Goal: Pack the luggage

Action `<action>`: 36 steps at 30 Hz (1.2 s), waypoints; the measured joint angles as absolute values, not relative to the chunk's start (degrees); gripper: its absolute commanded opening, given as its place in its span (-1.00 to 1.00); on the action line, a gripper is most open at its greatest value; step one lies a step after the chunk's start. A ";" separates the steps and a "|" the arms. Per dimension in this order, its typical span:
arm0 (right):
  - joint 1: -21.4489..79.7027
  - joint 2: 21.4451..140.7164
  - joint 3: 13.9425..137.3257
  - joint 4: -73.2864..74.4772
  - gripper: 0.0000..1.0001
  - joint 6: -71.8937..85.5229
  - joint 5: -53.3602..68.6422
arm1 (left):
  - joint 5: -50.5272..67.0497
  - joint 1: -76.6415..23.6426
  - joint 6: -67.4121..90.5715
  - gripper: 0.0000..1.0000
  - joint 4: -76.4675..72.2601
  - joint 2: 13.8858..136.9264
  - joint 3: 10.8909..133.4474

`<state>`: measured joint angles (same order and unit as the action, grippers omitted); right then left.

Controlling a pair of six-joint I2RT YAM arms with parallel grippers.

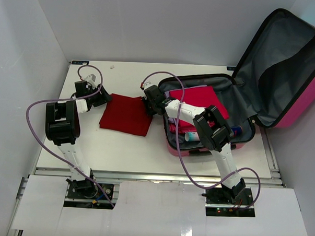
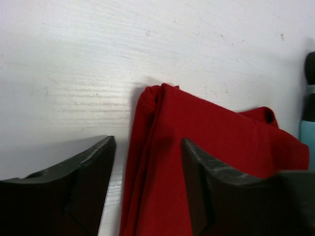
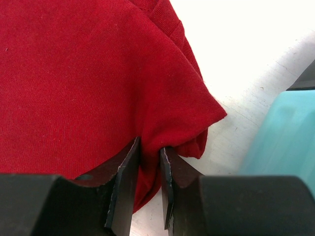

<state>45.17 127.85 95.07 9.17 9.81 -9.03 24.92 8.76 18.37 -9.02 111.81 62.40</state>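
The luggage lies open on the right of the table, its grey-lined lid raised to the right. A folded red cloth lies flat on the table just left of it. My left gripper is at the cloth's left corner. In the left wrist view that gripper is open, one finger over bare table, the other over the cloth, the folded edge between them. My right gripper is shut on a pinch of the red cloth at its right edge, beside the luggage's teal shell.
Inside the luggage lie another red folded garment and some tubes and bottles along the near side. White walls close in the table on the left and back. The raised lid overhangs the table's right edge.
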 measured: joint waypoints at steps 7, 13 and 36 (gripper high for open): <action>45.17 127.85 95.02 9.11 -0.39 9.61 -9.06 | 23.82 6.87 17.16 -0.03 -8.66 113.01 63.81; 45.17 127.85 95.02 9.10 -0.44 9.65 -9.04 | 23.04 5.97 16.50 -0.94 -7.20 113.19 63.74; 46.57 124.67 94.82 12.25 -0.84 9.66 -14.66 | 12.35 -0.16 26.80 -1.00 -9.72 94.88 45.15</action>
